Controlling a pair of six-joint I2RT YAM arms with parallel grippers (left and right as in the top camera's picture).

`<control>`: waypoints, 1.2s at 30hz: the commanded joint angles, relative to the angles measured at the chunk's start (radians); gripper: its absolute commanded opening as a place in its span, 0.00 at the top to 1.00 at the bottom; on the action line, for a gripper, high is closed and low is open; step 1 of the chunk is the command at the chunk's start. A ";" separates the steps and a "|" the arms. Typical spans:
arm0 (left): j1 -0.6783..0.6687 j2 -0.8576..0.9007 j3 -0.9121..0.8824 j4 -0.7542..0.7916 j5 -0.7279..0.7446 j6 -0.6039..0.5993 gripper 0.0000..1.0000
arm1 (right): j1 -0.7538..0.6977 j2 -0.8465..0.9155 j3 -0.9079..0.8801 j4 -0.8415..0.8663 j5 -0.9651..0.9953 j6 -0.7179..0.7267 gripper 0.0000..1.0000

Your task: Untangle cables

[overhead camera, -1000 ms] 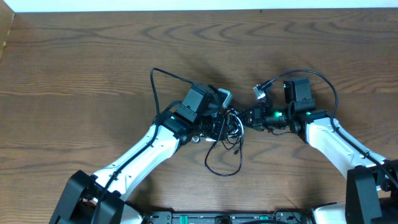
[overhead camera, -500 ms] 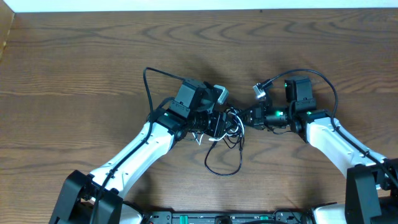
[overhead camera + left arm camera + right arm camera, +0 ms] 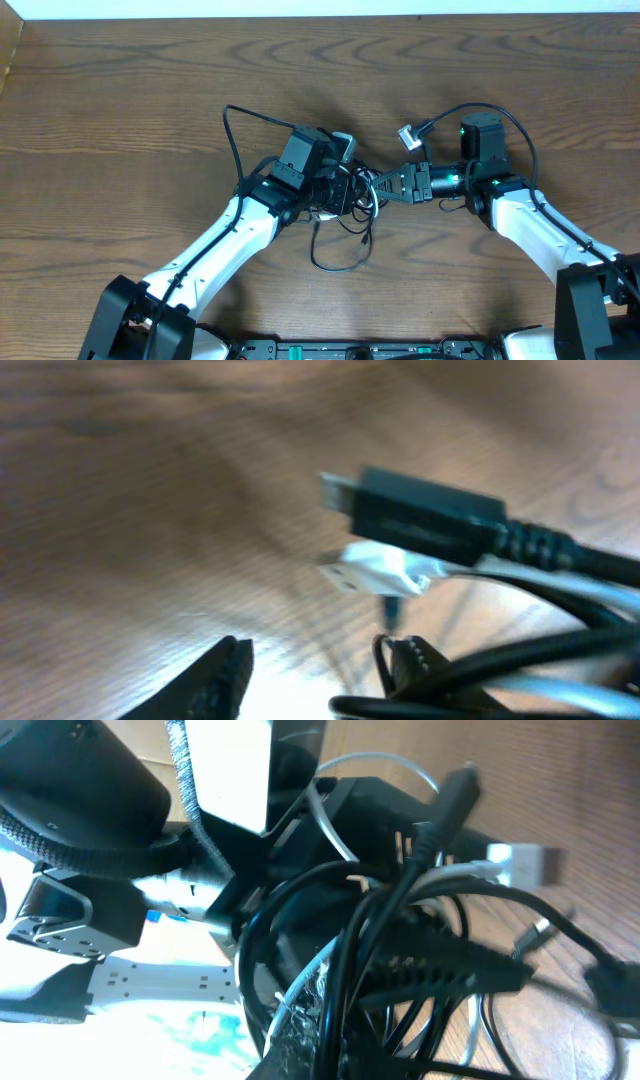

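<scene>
The thin black and white cables are bunched in a tangle between my two grippers at the table's middle. A black loop trails from the tangle toward the front. My left gripper is open; in the left wrist view its fingers stand apart, with a black strand across the right finger. A black plug and a white plug stick out ahead of it. My right gripper reaches in from the right. In the right wrist view its fingers are shut beside the cable bundle.
Thick black arm cables arc above each wrist, one on the left and one on the right. The left arm's body fills the left side of the right wrist view. Bare wooden table lies all around.
Both grippers have moved left with the tangle. The right gripper has reached further in toward the left one. The trailing black loop has slid left.
</scene>
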State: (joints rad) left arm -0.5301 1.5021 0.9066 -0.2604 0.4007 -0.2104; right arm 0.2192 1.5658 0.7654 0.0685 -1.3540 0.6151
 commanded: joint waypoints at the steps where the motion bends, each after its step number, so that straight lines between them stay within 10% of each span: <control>1: 0.008 -0.006 -0.008 -0.046 -0.243 0.006 0.59 | 0.005 -0.001 0.004 0.012 -0.134 0.016 0.99; 13: 0.082 -0.006 -0.008 -0.237 -0.457 0.006 0.92 | -0.068 -0.001 0.004 0.018 0.055 0.015 0.99; 27: 0.094 -0.011 -0.008 -0.055 0.144 0.076 0.93 | 0.010 0.000 0.004 -0.295 0.545 -0.260 0.90; 36: 0.094 -0.016 -0.008 -0.047 0.154 0.070 0.93 | 0.077 -0.001 0.004 -0.319 0.474 -0.388 0.70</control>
State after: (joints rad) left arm -0.4366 1.4960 0.9016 -0.3088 0.5060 -0.1539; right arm 0.2836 1.5673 0.7647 -0.2504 -0.8642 0.2958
